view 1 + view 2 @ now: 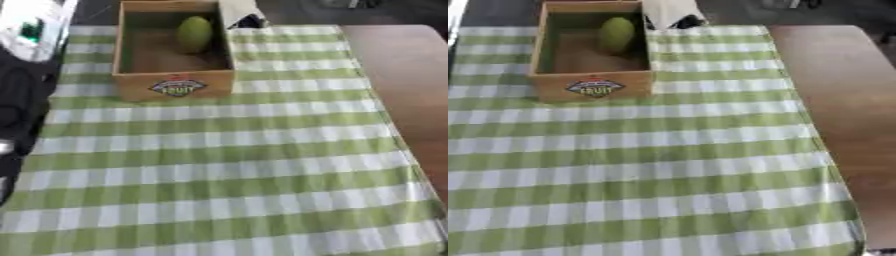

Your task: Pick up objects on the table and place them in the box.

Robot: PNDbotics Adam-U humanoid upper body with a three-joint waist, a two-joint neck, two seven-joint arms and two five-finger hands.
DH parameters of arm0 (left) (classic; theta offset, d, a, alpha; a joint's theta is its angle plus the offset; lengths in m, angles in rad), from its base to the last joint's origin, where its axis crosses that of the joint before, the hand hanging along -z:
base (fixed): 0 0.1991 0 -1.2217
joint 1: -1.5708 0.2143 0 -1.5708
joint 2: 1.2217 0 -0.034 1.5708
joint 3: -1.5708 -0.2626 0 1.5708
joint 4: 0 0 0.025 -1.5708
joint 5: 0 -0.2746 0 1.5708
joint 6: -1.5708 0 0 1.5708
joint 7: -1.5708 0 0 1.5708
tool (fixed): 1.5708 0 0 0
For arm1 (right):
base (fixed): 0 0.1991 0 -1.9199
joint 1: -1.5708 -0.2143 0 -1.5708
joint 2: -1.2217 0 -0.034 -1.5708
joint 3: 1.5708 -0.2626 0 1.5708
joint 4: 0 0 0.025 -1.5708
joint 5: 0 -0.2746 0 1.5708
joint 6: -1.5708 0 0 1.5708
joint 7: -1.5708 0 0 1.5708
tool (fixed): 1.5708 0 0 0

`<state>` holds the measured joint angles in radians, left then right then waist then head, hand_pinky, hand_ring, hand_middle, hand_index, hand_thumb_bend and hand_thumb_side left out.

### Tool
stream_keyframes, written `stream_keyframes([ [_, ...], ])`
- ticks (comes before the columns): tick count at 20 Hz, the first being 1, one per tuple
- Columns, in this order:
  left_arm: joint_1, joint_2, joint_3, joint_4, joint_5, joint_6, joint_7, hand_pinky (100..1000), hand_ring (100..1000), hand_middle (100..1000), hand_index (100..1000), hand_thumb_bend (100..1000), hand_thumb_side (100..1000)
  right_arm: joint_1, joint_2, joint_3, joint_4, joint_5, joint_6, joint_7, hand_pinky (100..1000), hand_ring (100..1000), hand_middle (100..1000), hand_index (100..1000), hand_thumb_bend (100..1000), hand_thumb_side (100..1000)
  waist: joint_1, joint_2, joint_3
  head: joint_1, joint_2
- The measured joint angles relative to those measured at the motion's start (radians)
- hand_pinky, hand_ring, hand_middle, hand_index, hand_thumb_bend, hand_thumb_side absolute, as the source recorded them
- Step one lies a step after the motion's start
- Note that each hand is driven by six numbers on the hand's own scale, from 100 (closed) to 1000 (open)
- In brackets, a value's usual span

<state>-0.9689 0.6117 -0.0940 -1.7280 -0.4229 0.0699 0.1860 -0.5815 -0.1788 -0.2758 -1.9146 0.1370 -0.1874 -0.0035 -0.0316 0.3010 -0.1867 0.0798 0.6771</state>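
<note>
We saw a green fruit (194, 33) in the box (175, 85); neither hand was over it, so placing seemed finished.

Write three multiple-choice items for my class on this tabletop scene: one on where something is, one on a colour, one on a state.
1. Where is the green fruit?
A. On the cloth near the front edge
B. Inside the wooden box
C. On the bare wooden table

2. What colours is the tablecloth?
A. Red and white
B. Blue and yellow
C. Green and white

3. How is the wooden box standing?
A. Upright, open at the top
B. Tipped on its side
C. Closed with a lid

Answers:
1. B: the green fruit lies against the far wall inside the wooden box.
2. C: the tablecloth is checked green and white.
3. A: the box's floor and the fruit show from above, with no lid.
</note>
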Motion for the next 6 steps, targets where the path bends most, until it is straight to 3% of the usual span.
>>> stream_keyframes([
  [2,0.022,0.034,0.005,-0.066,0.088,0.015,0.020,671,740,723,814,100,442,0.000,-0.002,-0.001,-0.002,0.004,0.000,-0.003,925,760,640,827,100,589,0.000,-0.001,0.001,-0.006,0.000],
  [3,0.027,0.043,0.006,-0.088,0.117,0.022,0.027,645,715,700,812,100,497,0.000,-0.002,-0.001,-0.002,0.006,0.001,-0.004,922,759,641,825,100,590,0.001,-0.001,0.001,-0.010,0.001],
  [4,0.034,0.050,0.005,-0.099,0.136,0.027,0.031,645,715,700,812,100,497,0.000,-0.005,-0.002,-0.003,0.009,0.001,-0.006,922,759,641,825,100,590,0.004,-0.001,0.007,-0.020,0.002],
  [6,0.066,0.075,-0.002,-0.116,0.169,0.035,0.044,638,708,695,812,100,523,0.000,-0.020,-0.012,-0.008,0.016,0.004,-0.017,921,759,641,825,100,591,0.010,-0.003,0.046,-0.050,0.004],
])
